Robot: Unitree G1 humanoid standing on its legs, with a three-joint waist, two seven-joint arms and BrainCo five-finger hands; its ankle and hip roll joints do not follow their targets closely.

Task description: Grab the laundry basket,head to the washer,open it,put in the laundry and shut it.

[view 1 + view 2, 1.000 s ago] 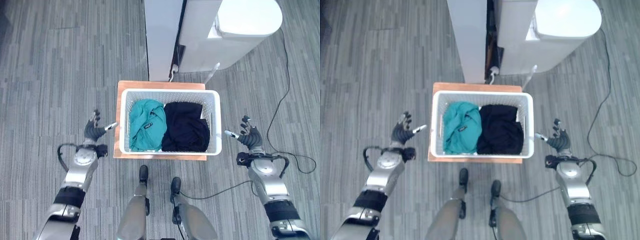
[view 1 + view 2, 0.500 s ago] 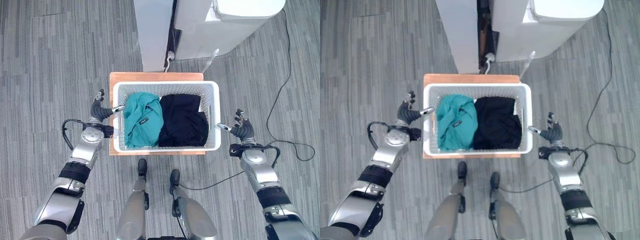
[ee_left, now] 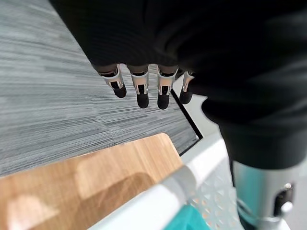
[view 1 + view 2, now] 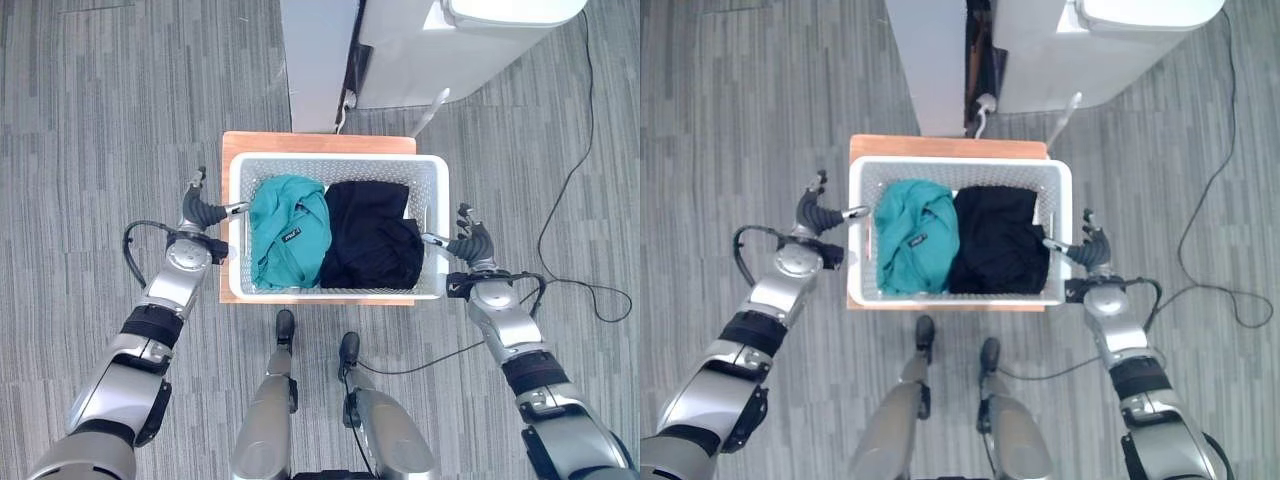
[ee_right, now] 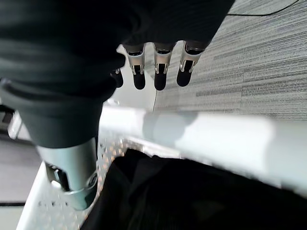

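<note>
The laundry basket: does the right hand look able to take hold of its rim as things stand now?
Probably yes. The right hand is open at the laundry basket's right rim, its thumb over the rim above the black garment and its fingers outside; nothing lies between.

No text can be read: the small dark tag on the teal garment [image 4: 288,236], at the frame's centre, is too small to make out.

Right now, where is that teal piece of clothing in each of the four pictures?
Left eye view: teal garment in the basket's left half.
Right eye view: same spot.
Left wrist view: a sliver under the basket rim.
Right wrist view: I can't make it out.
Shared landmark: the white laundry basket.
</note>
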